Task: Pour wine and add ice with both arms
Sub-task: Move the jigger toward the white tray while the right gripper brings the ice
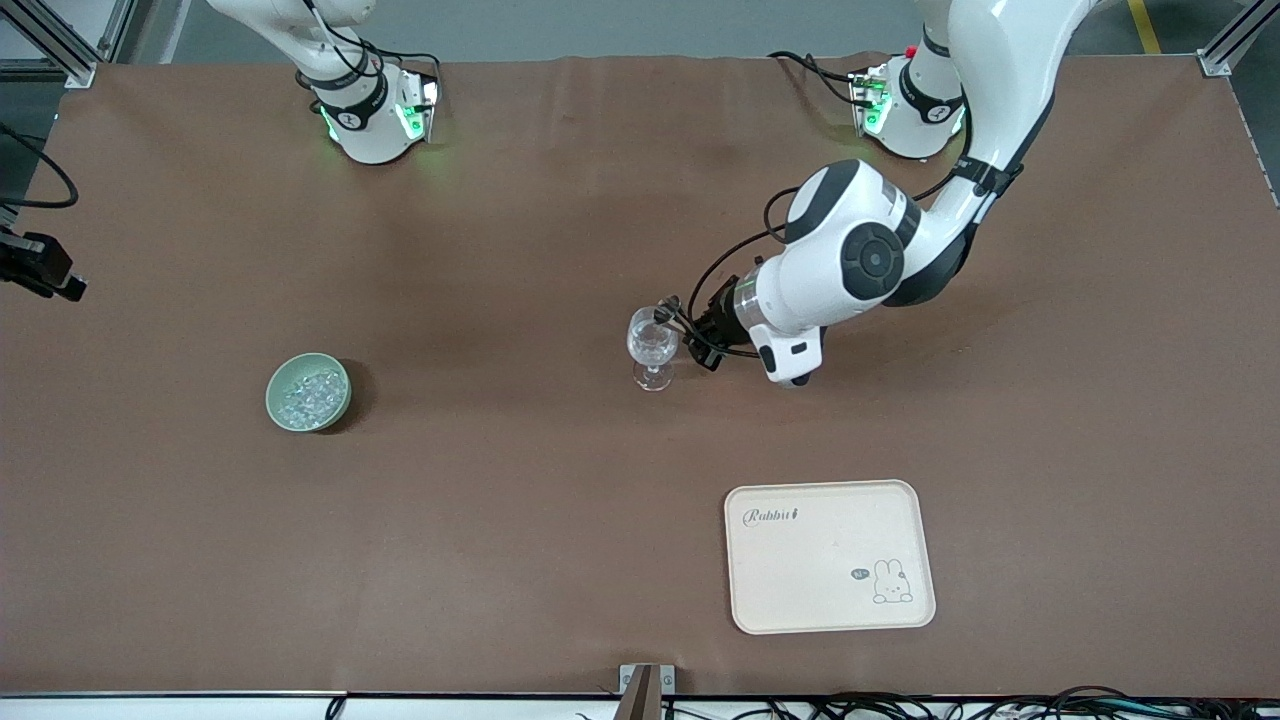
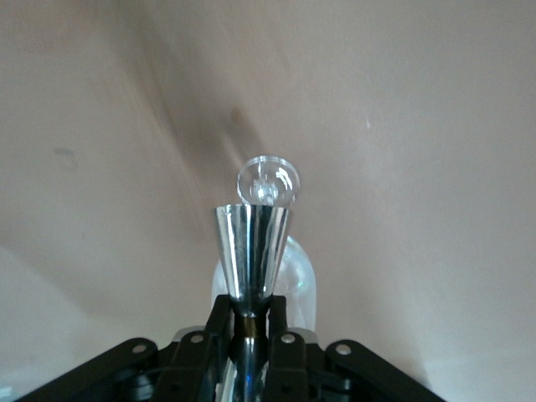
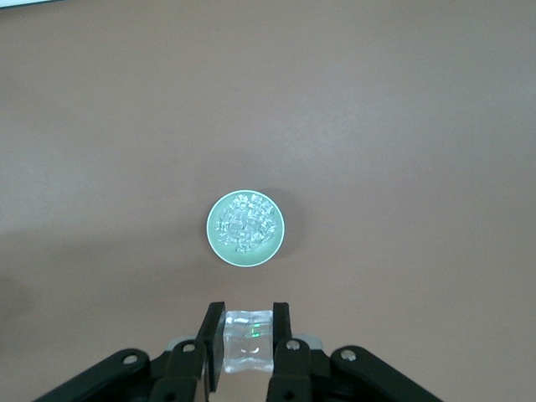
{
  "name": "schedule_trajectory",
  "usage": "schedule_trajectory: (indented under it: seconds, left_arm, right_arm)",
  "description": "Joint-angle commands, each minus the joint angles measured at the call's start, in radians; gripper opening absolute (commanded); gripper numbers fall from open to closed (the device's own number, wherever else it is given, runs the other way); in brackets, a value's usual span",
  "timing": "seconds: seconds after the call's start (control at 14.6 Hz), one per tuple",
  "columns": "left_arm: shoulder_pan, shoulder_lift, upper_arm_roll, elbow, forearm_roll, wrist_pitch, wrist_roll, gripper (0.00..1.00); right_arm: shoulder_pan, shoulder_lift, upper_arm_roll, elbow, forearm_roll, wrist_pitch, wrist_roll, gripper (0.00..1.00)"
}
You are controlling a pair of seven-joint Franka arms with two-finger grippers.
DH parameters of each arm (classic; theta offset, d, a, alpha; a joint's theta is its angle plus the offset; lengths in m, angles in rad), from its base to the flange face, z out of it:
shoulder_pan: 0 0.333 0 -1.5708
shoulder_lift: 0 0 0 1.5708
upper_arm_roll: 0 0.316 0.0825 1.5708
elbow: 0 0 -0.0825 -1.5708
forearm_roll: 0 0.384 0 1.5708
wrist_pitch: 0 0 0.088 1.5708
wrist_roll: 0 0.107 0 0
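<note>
A clear stemmed glass [image 1: 652,345] stands upright mid-table. My left gripper [image 1: 697,340] reaches it from the left arm's end and is shut on a shiny metal jigger beside it. In the left wrist view the jigger's waist is between the black fingers [image 2: 219,316], with the clear glass past them. My right gripper [image 3: 248,322] is at the left edge of the front view. It hangs high over the green bowl [image 3: 211,226] and is shut on one clear ice cube [image 3: 249,356]. More ice [image 1: 312,392] fills that bowl [image 1: 275,385]. No wine shows.
A cream tray [image 1: 828,555] with a rabbit print lies nearer the front camera than the glass, toward the left arm's end. Both arm bases stand along the table's back edge. My black right gripper juts in at the right arm's end.
</note>
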Motion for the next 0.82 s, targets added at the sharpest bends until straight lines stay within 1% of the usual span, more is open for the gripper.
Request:
schedule_trajectory:
  seconds: [0.0,0.21,0.27,0.48,0.55,0.62,0.69,0.75]
  left_arm:
    - [0.007,-0.047,0.067,0.0,-0.18,-0.053,0.121,0.0]
    - [0.008,-0.052,0.176,0.006,-0.375,-0.055,0.144,0.01]
    - [0.007,-0.05,0.216,0.008,-0.427,-0.055,0.153,0.01]
    - [0.004,-0.043,0.363,0.012,-0.658,-0.053,0.241,0.01]
    - [0.004,-0.031,0.4,0.025,-0.738,-0.053,0.285,0.01]
    - [0.005,-0.008,0.431,0.029,-0.789,-0.053,0.322,0.01]
    - [0.004,0.018,0.462,0.038,-0.837,-0.053,0.359,0.01]
    - [0.002,0.046,0.474,0.051,-0.88,-0.053,0.38,0.01]
  right_arm:
    - [-0.017,-0.028,0.01,-0.024,0.017,-0.003,-0.026,0.01]
    - [-0.001,-0.026,0.02,-0.021,0.018,-0.003,-0.015,0.01]
    - [0.024,-0.026,0.027,-0.015,0.017,-0.006,-0.012,0.01]
    - [0.132,-0.017,0.027,-0.013,0.018,-0.014,0.098,0.01]
    - [0.177,-0.014,0.027,-0.015,0.018,-0.014,0.138,0.01]
    - [0.209,-0.006,0.028,-0.013,0.02,-0.013,0.179,0.01]
    - [0.248,0.006,0.027,-0.015,0.053,-0.013,0.23,0.01]
    - [0.271,0.02,0.025,-0.015,0.092,-0.01,0.271,0.01]
